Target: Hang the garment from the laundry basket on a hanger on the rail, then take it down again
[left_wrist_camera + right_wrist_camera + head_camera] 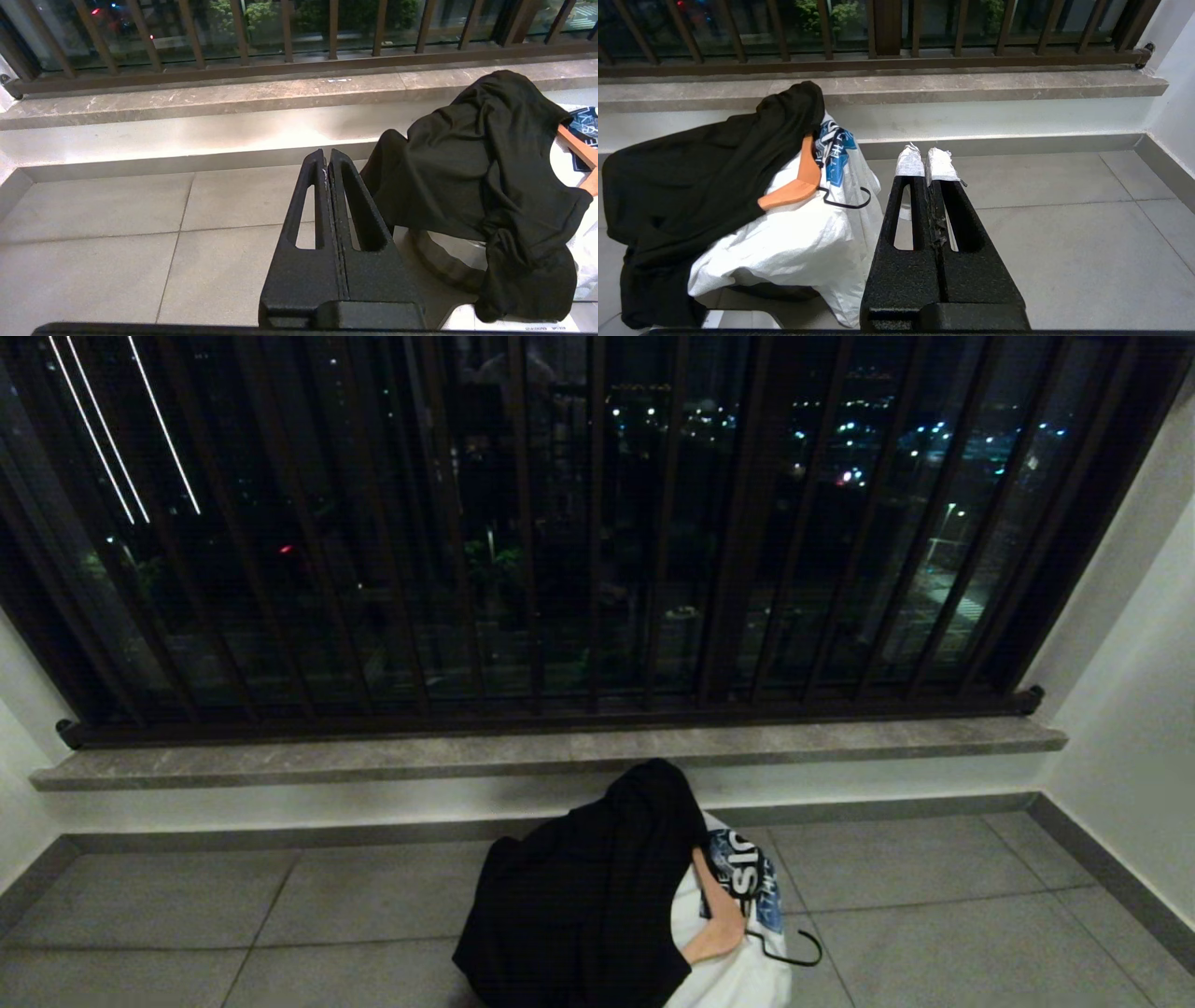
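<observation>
Laundry heaped over the round laundry basket (444, 266) lies between both empty, pressed-together claws, left claw (328, 158) and right claw (927, 156), with the orange wooden hanger (798, 184) on the right claw's side.

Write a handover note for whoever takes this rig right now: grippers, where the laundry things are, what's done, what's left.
Left gripper: shut, empty, held above the floor, beside the pile.
Right gripper: shut, empty, white-wrapped tips, on the pile's other side.
Laundry basket: on the floor below the window ledge, almost buried; only a bit of its side shows.
Black garment: draped over the basket.
White printed garment: beside and partly under the black one.
Wooden hanger: lying in the pile, its dark hook sticking out over the white garment.
Rail: not in view.
Done: nothing visible.
Left: grasp a garment, hang it on the rail, take it down.
</observation>
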{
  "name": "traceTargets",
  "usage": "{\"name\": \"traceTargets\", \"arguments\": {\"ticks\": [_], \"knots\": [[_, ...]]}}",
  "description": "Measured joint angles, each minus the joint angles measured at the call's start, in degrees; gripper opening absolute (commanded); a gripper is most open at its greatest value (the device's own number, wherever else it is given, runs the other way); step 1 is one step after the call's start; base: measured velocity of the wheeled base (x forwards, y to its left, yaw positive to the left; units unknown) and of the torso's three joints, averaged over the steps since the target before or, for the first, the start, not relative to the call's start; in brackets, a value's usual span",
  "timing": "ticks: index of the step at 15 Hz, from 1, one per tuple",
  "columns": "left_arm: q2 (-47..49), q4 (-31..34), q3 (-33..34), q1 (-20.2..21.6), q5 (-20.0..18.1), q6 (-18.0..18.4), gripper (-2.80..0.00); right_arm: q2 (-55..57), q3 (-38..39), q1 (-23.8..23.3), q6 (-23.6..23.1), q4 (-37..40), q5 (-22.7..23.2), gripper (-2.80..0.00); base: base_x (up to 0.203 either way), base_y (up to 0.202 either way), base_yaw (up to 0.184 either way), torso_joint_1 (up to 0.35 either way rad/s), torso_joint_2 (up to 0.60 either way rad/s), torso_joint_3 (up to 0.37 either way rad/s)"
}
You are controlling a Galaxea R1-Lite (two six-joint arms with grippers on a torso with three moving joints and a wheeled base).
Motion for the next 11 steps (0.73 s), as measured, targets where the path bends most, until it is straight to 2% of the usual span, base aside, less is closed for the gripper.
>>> {"name": "traceTargets", "arguments": {"ticks": [11], "knots": [[0.0, 0.01, 0.0, -0.02, -0.05, 0.0, -2.8, 0.0, 0.0, 0.0, 1.09, -0.02, -0.63, -2.8, 0.0, 0.0, 0.0, 0.0, 0.0, 0.0]]}}
